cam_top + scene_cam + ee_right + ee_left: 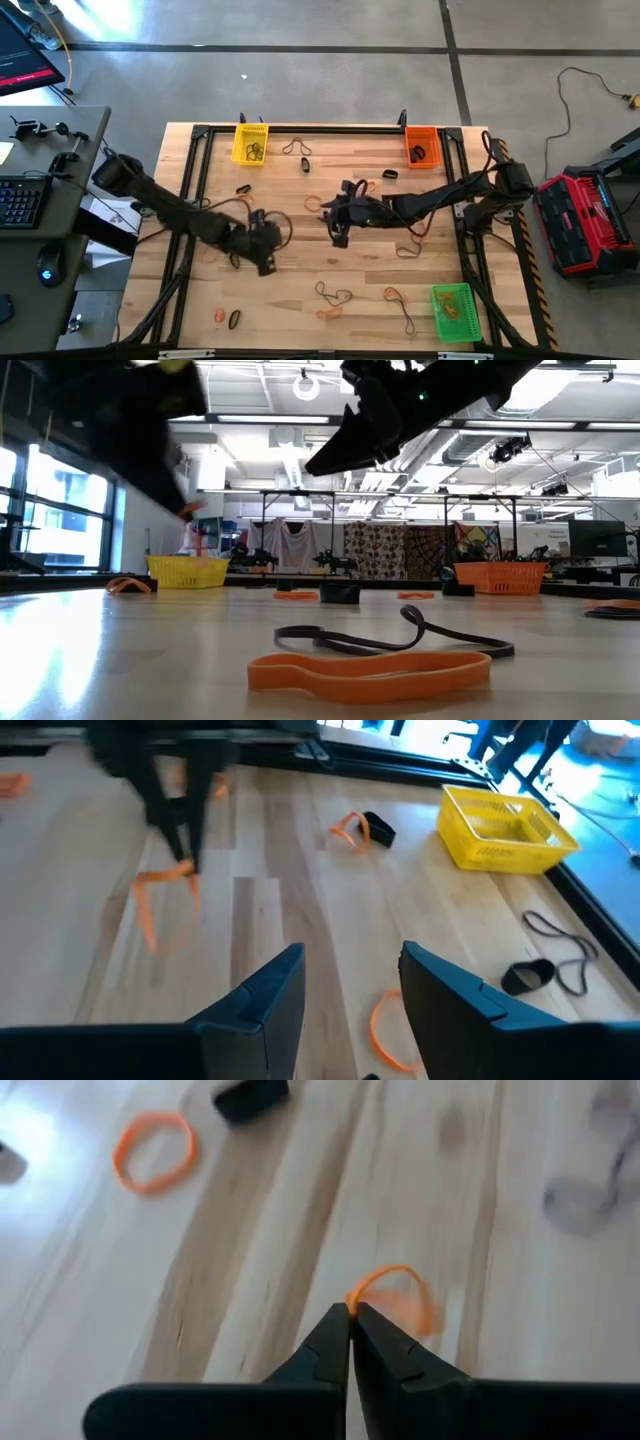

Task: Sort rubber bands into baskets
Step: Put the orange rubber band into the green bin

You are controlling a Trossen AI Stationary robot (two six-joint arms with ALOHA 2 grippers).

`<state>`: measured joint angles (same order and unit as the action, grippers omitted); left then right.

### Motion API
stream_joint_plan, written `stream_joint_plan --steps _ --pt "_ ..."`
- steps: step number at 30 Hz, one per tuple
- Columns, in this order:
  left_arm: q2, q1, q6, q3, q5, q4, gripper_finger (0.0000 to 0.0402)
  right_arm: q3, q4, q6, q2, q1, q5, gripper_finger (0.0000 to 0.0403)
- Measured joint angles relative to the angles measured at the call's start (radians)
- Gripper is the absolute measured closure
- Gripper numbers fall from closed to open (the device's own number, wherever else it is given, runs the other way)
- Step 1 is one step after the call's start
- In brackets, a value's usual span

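We are seeing left gripper (350,1312) pinching orange band (400,1290), lifting for basket; right gripper (350,970) hovering wide, centre frame.

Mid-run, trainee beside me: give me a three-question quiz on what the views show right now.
1. True or false: the left tool is shut on an orange rubber band.
2. Which basket sits nearest the table's right front corner in the high view: A yellow, B orange, C green?
3. Fill in: the right tool hovers over the table with its jaws ____.

Key:
1. True; the left wrist view shows the tips pinching the band.
2. C, the green basket; the yellow basket and orange basket sit at the far edge.
3. Open.
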<state>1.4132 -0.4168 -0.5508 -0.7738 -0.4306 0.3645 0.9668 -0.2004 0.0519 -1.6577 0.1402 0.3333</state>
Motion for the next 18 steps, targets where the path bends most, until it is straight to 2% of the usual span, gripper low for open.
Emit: stream_joint_plan --steps 5,10,16,18 --pt "0.0 0.108 0.001 0.0 0.016 -0.135 0.0401 0.0 0.0 -0.007 0.0 0.033 0.007 0.0238" --pt "0.0 0.191 0.005 0.0 0.032 -0.268 0.0401 0.0 0.0 -0.007 0.0 0.064 0.097 0.0227" --pt "0.0 0.271 0.014 0.0 0.112 -0.414 0.0401 0.0 0.0 -0.001 0.0 0.071 0.117 0.0226" --pt "0.0 0.291 0.031 0.0 0.113 -0.453 0.0401 0.0 0.0 0.003 0.0 0.071 0.16 0.0226"
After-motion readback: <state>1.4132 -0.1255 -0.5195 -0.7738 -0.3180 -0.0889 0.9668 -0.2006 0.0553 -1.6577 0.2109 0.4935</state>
